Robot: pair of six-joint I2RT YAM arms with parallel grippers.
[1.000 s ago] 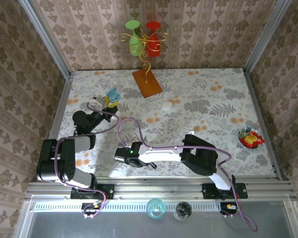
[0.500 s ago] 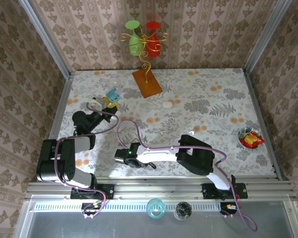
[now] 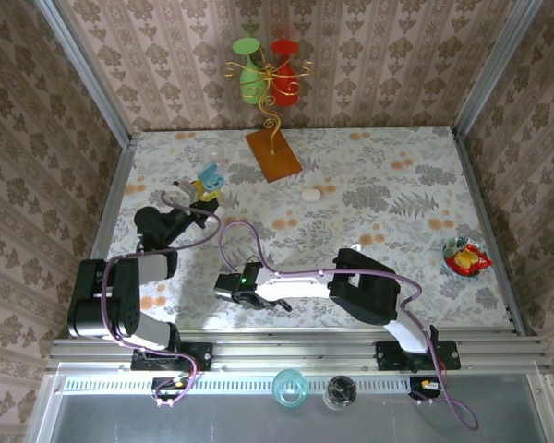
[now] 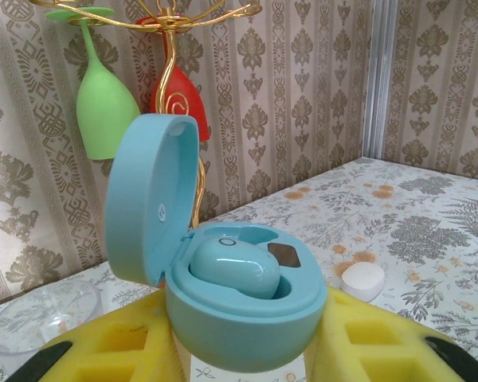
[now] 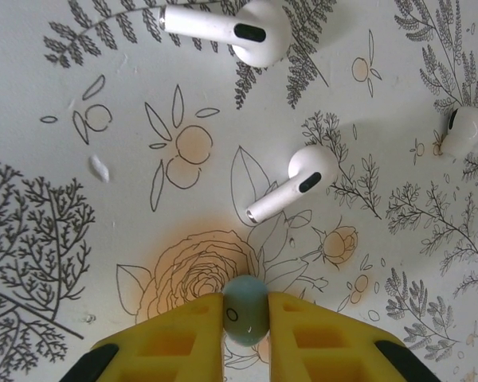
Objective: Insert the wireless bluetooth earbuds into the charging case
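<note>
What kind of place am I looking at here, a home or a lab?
Probably a lab test booth dressed like a home: damask wallpaper panels set in aluminium frame posts, a floral-print tabletop, and two robot arms bolted to a metal rail.

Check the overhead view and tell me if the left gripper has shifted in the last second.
No. The left gripper stays just left of the glass rack's brown base, at the same gap, jaws clamped on the open charging case.
</note>
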